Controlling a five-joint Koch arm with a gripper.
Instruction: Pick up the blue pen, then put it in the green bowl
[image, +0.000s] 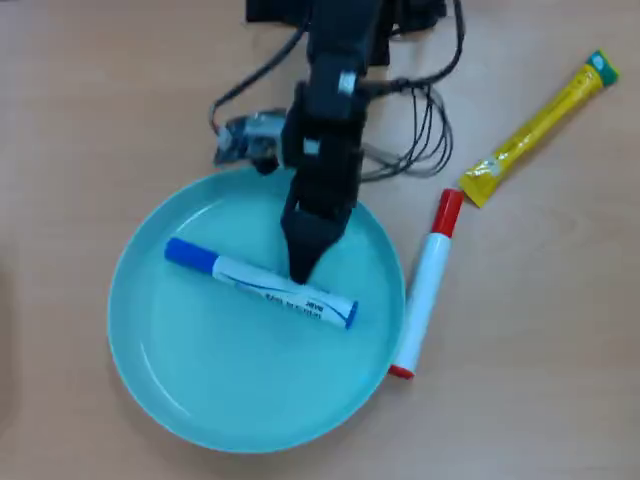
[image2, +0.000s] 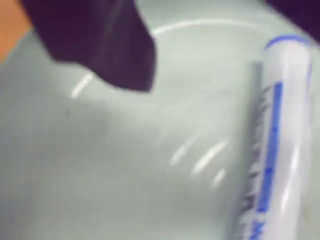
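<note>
The blue pen (image: 262, 284) lies flat inside the green bowl (image: 200, 400), blue cap toward the left in the overhead view. My gripper (image: 300, 268) points down over the pen's middle, its tip at the pen's upper side. In the blurred wrist view the pen (image2: 280, 145) runs down the right side on the bowl's floor (image2: 125, 170). One dark finger (image2: 110, 45) fills the top left and a sliver of the other shows at the top right corner, so the gripper (image2: 220, 50) is open. The pen rests on the bowl, not held.
A white marker with a red cap (image: 426, 285) lies just right of the bowl's rim. A yellow tube (image: 540, 125) lies at the upper right. Cables (image: 420, 130) and a small part (image: 245, 140) are mounted on the arm near the gripper.
</note>
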